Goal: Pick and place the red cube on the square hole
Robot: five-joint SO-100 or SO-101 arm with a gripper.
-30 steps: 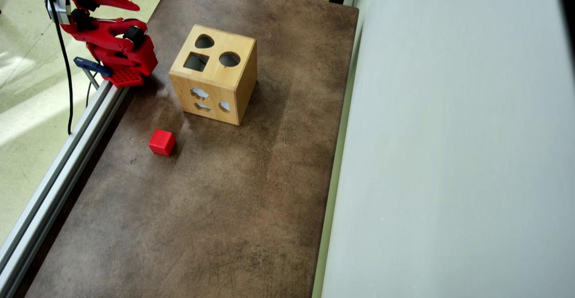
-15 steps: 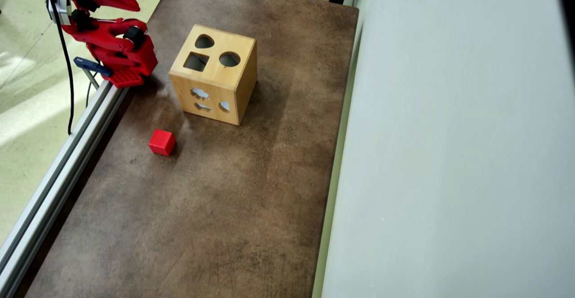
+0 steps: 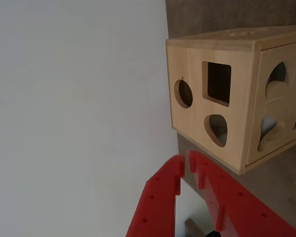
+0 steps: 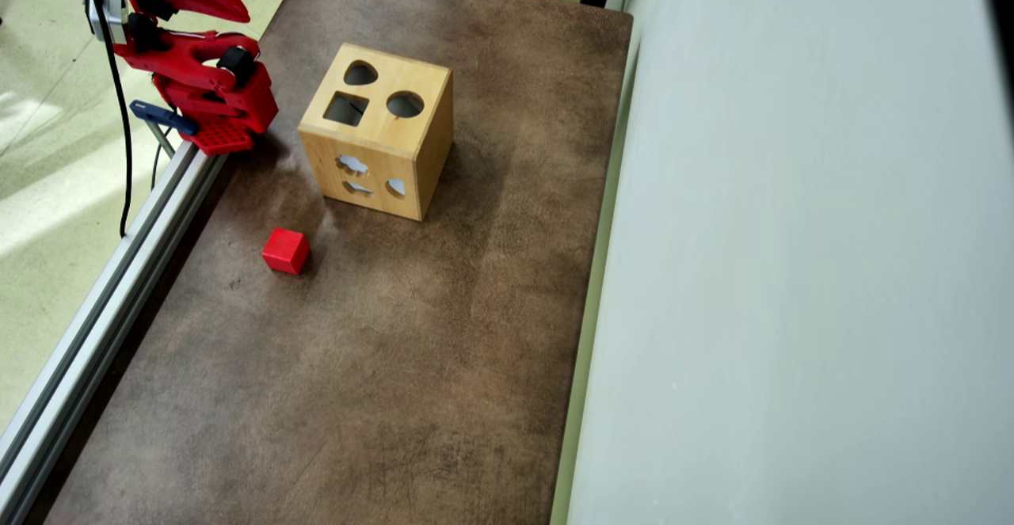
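Observation:
The red cube [image 4: 285, 250] sits on the brown tabletop, in front of and left of the wooden box [image 4: 432, 153] in the overhead view. It does not appear in the wrist view. The square hole [image 4: 346, 108] is a dark cutout in the box's top face, also in the wrist view as the square hole [image 3: 218, 83]. My gripper [image 4: 244, 15] hangs at the upper left, off the table's edge and well away from cube and box. In the wrist view the gripper [image 3: 185, 165] is shut with nothing between its red fingers.
A round hole [image 4: 405, 104] and a teardrop hole [image 4: 360, 74] share the box top. The arm's base [image 4: 222, 109] is clamped to an aluminium rail [image 4: 103, 303] along the left edge. A pale wall [image 4: 792, 272] borders the table's right side.
The fingers stood apart one second ago and have closed together. The arm has shifted only slightly; cube and box have not moved.

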